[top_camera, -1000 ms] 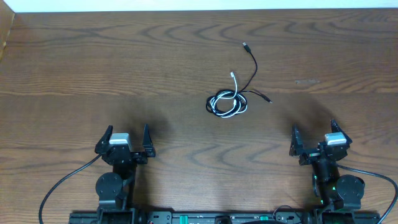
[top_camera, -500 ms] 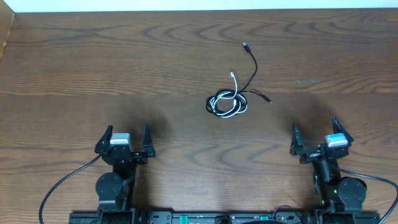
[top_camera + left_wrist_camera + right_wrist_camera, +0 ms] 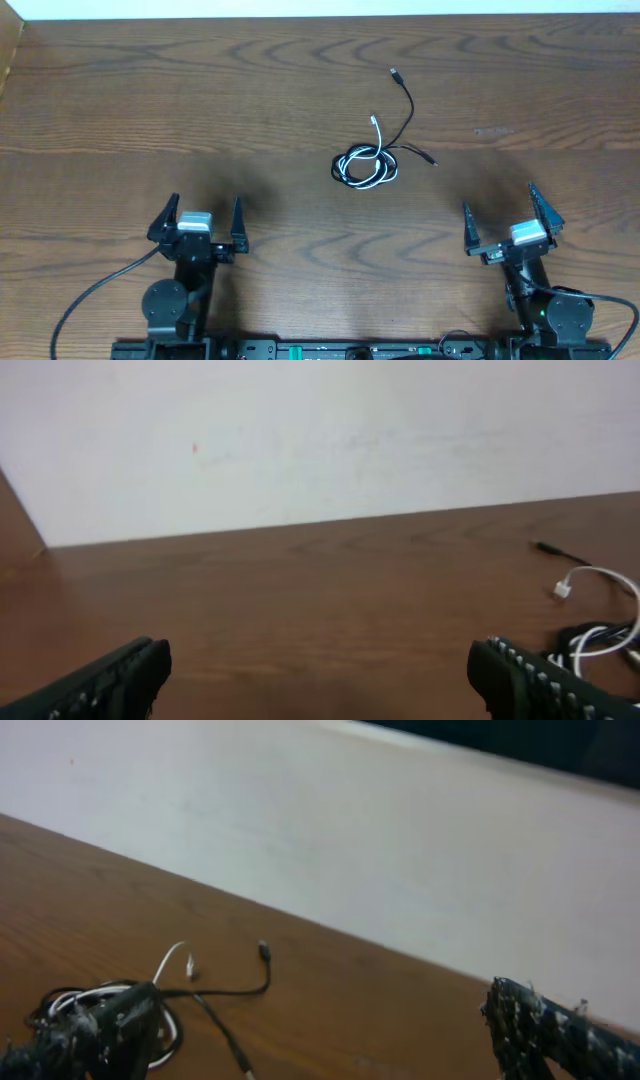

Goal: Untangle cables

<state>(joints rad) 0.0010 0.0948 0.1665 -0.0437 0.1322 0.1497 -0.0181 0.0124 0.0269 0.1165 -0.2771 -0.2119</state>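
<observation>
Right tool (image 3: 498,205) has tilted and crept forward, left tool (image 3: 205,200) barely shifted; both gape wide, empty. Cables (image 3: 366,165) lie unmoved, knotted on the tabletop (image 3: 120,110), well apart from both: the approach is only starting.
</observation>
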